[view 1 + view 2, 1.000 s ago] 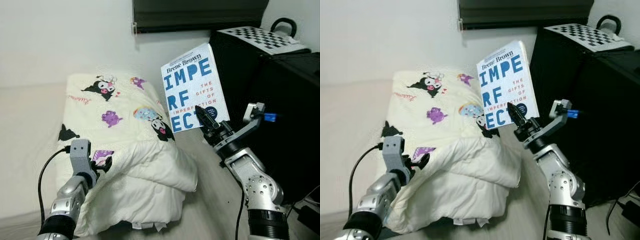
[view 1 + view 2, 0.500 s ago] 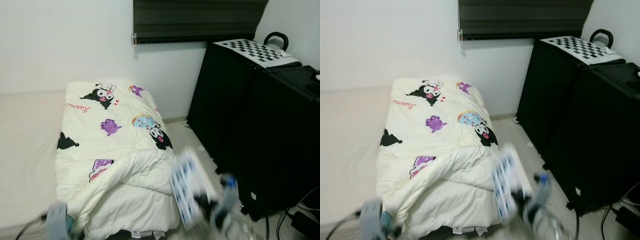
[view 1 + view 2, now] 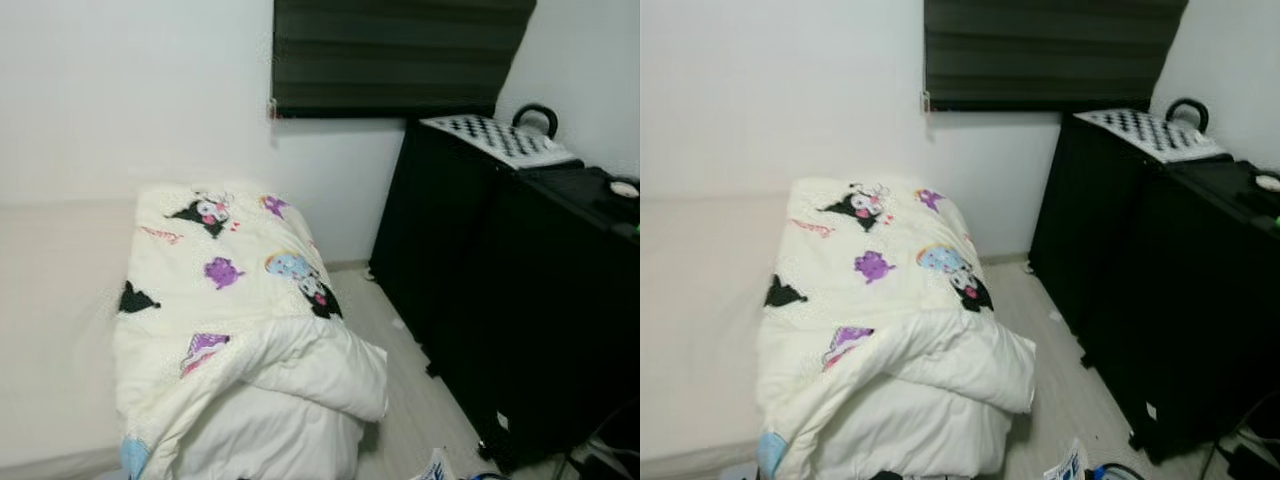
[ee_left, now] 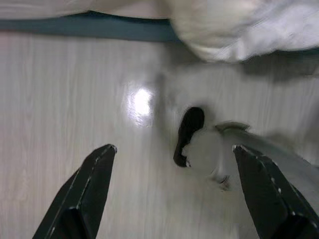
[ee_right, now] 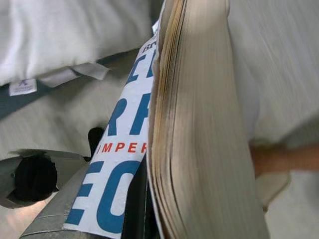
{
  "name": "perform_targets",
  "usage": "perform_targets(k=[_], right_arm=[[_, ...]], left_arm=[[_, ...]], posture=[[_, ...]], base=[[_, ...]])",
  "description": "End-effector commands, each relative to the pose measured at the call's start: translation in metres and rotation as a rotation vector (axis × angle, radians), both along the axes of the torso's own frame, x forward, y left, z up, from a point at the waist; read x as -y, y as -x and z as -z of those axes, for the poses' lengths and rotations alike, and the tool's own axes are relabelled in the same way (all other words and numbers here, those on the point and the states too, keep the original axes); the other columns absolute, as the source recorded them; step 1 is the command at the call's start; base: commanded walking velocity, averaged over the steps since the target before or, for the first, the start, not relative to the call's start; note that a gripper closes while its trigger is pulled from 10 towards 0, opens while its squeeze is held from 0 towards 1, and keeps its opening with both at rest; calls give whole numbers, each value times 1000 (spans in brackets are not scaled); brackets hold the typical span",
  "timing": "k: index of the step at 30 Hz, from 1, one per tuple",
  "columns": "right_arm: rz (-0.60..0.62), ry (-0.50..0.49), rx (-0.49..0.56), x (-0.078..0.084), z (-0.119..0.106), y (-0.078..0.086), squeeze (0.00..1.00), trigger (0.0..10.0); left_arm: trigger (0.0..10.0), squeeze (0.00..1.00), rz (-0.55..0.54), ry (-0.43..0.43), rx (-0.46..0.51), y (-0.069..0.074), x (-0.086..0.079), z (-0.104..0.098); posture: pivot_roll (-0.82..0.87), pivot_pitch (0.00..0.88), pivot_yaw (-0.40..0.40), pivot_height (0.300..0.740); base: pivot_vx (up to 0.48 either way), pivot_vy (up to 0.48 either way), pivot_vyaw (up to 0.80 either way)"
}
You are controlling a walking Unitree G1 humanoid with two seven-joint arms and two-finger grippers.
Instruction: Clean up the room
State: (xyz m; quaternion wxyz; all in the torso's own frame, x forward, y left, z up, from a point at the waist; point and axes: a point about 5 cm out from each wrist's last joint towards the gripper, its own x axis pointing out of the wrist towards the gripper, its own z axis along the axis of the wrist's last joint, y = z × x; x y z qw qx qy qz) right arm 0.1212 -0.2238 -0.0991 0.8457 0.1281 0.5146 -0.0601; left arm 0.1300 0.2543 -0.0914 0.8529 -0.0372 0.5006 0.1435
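A white paperback book with big blue letters on its cover is held edge-on in my right gripper, which is shut on it low over the floor. One corner of the book pokes in at the bottom edge of the left eye view. My left gripper hangs open above the pale wooden floor, nothing between its fingers. A cream quilt printed with cartoon figures lies rumpled on the bed, its front part folded over and hanging towards the floor.
Tall black cabinets line the right side, a checkerboard sheet on top. A narrow floor strip runs between bed and cabinets. A dark blind hangs on the back wall. Cables lie at the lower right.
Both arms have dropped out of the head views. The book, held up before the camera a second ago, is now down near the floor. The camera has shifted too.
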Motion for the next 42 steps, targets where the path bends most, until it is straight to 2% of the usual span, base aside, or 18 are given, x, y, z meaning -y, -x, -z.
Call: perform_targets(k=[1, 8, 13, 19, 26, 30, 33, 39, 40, 42], right_arm=[[-46, 31, -57, 3, 4, 10, 0, 10000], [-94, 76, -41, 3, 1, 1, 0, 10000], [-128, 106, -50, 2, 3, 3, 0, 10000], [-145, 124, -54, 3, 4, 8, 0, 10000], [-203, 119, -2, 2, -1, -5, 0, 10000], [-197, 116, 13, -3, -2, -12, 0, 10000], [-237, 124, -8, -8, 0, -12, 0, 10000], [-406, 186, -91, -17, 6, -1, 0, 10000], [-467, 211, -127, -19, 8, 3, 0, 10000], [-507, 228, -151, -20, 9, 6, 0, 10000]], left_arm=[[10000, 0, 38, 3, -2, -5, -2, -2], [10000, 0, 52, 15, 1, -10, 0, -3], [10000, 0, 46, 14, -12, -9, 2, -2], [10000, 0, 22, 11, -25, -6, 3, -1], [10000, 0, 12, 23, -29, -6, 5, 1], [10000, 0, 54, 23, -31, -7, 8, 1], [10000, 0, 89, 17, -36, -8, 12, 1], [10000, 0, 201, -26, -71, -6, 17, 3], [10000, 0, 262, -49, -92, -4, 19, 5], [10000, 0, 304, -65, -107, -3, 21, 5]], posture=[[53, 0, -71, 740], [59, 0, -74, 740], [65, 0, -81, 740], [68, 0, -85, 740], [58, 0, -86, 740], [55, 0, -86, 740], [56, 0, -87, 740], [54, 0, -89, 740], [54, 0, -91, 740], [54, 0, -91, 740]], base=[[0, 0, 781], [0, 0, 781], [0, 0, 781], [0, -469, 775], [0, -201, 768], [0, 0, 0], [0, 0, 0], [0, 0, 0], [0, 0, 0], [0, 0, 0]])
